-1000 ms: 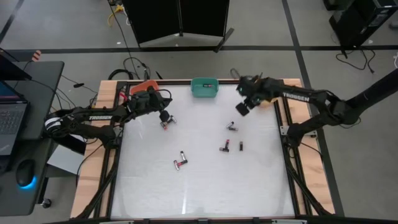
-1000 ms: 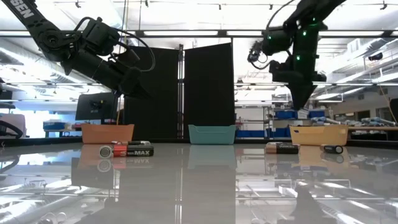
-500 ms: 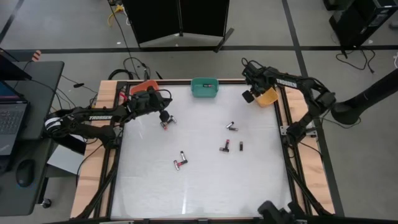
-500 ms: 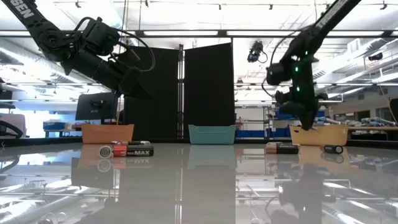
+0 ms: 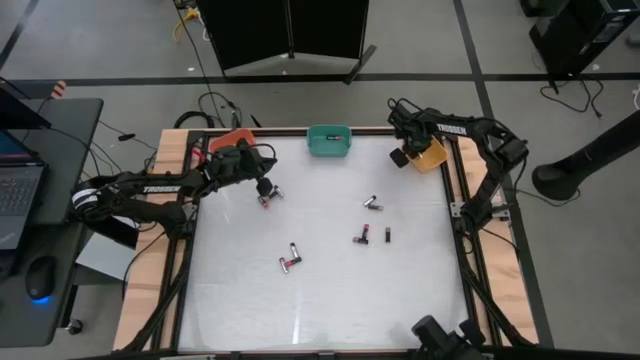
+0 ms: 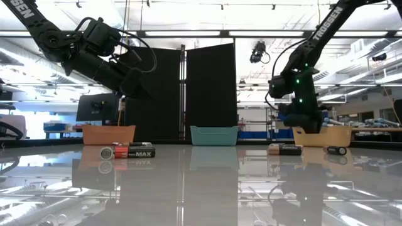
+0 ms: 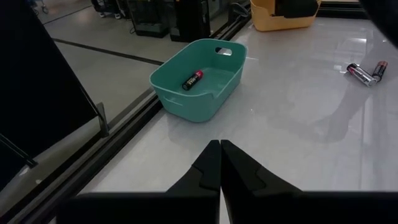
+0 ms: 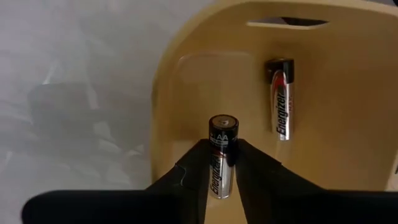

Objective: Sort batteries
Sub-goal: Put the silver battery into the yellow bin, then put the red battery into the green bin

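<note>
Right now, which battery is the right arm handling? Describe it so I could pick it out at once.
Find the yellow bin at the table's far right corner. The right gripper hangs over it with an AA battery between its jaws. Unlike the other battery lying flat on the bin's floor, this one is held above it.

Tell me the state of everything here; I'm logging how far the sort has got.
left gripper: shut, empty, above the table
right gripper: closed on the AA battery, over the yellow bin
yellow bin: holds a second battery, lying flat
teal bin: holds a lone battery, lying flat
orange bin: contents not visible
loose batteries: several lying on the table, unsorted
</note>
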Controlling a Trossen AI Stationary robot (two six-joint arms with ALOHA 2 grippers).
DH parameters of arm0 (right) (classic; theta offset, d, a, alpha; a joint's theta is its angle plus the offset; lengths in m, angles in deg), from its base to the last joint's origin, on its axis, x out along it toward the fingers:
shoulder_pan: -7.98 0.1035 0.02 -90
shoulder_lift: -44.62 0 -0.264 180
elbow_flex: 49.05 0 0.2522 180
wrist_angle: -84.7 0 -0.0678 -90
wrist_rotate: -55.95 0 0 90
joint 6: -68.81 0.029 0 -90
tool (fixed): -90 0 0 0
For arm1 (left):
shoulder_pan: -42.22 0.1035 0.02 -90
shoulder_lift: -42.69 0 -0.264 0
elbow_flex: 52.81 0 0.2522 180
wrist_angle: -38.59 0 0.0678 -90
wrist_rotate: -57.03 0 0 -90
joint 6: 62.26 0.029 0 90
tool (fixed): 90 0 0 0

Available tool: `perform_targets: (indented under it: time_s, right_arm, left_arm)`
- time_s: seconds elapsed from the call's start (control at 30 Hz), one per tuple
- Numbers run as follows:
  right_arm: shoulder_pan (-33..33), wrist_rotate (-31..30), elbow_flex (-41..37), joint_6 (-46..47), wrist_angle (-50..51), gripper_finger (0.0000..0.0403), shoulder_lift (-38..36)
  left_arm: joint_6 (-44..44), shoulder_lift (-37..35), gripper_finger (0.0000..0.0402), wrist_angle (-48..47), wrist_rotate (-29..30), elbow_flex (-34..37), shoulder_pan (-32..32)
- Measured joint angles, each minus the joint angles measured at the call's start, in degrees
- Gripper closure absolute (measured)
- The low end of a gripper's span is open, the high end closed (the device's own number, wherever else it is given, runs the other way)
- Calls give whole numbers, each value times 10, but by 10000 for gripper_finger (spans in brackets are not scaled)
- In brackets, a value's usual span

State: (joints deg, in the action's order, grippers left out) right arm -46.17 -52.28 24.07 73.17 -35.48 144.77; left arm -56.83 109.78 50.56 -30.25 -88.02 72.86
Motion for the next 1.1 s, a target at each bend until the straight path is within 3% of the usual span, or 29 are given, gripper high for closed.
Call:
perform_targets:
  time_s: [0.43, 0.6, 0.8, 1.1]
  right_arm:
    - [5, -18, 0, 12, 11, 290, -73]
    - [38, 12, 0, 11, 56, 307, -136]
    - [155, 29, 0, 59, 99, 391, -208]
    - [409, 56, 0, 202, 79, 395, -218]
  left_arm:
    - [-9, 0, 391, 1, 0, 0, 0]
    - [-9, 0, 391, 1, 0, 0, 0]
    - [-9, 0, 391, 1, 0, 0, 0]
    - [-10, 0, 391, 0, -26, 0, 0]
